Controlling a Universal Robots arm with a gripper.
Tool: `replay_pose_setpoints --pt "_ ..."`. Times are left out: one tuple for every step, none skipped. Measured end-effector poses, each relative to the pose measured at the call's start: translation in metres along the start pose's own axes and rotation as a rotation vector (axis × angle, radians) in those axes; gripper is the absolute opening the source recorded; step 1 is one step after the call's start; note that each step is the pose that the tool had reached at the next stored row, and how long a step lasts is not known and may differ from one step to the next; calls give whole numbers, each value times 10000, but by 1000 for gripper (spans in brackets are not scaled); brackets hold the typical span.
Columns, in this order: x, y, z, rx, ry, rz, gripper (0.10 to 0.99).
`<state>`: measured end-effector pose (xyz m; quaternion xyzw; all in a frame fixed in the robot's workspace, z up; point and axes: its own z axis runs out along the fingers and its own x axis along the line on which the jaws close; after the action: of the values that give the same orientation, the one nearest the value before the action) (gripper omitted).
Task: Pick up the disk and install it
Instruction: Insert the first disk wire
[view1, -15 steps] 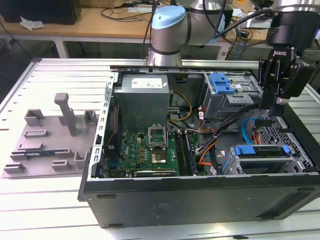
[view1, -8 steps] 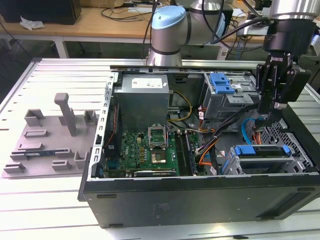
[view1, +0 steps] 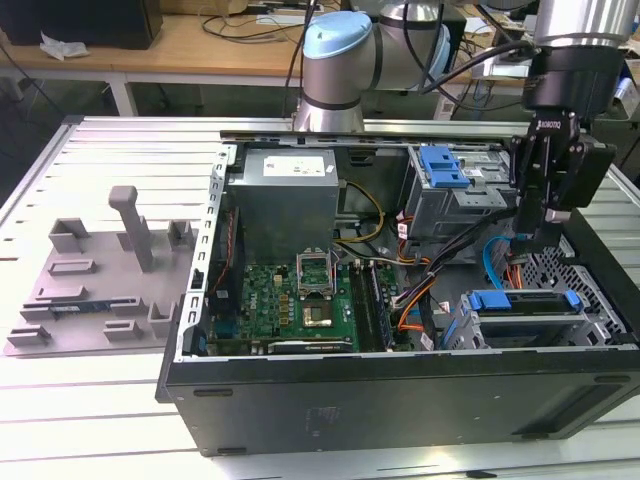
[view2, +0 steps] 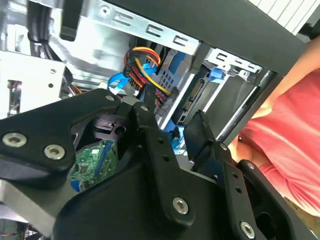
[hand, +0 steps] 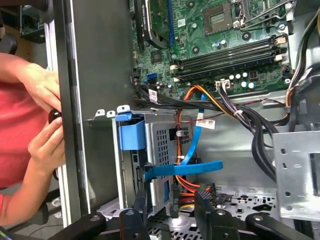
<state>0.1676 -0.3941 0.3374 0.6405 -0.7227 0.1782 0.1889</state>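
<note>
Silver disk in its blue carrier is lying in the bay at four o'clock of the case, exterior view. Gripper is hovering at twelve o'clock of the disk, fingers standing apart, gripping nothing. Judgement: disk is looking placed; full seating unclear.
</note>
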Motion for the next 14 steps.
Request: replay_pose_setpoints --pt "-35 5 -19 9 85 4 490" --pt "-45 6 -18 11 115 7 424" --pt "-49 4 -15 15 136 7 353" --pt "-50 2 -13 16 149 7 353" --pt "-50 -3 -13 18 168 9 353" --pt "-51 -6 -12 16 168 12 353" --pt "-50 -6 -9 15 167 13 353" --pt "-2 -16 85 12 228 36 353" --pt "-47 -12 84 22 325 40 341" --pt "-49 -11 86 22 326 40 165" --pt "-49 -12 86 22 326 40 165" --pt "-49 -11 86 22 326 40 165" --pt "-40 -13 94 19 299 38 165" --pt "-24 -15 98 14 250 37 165"
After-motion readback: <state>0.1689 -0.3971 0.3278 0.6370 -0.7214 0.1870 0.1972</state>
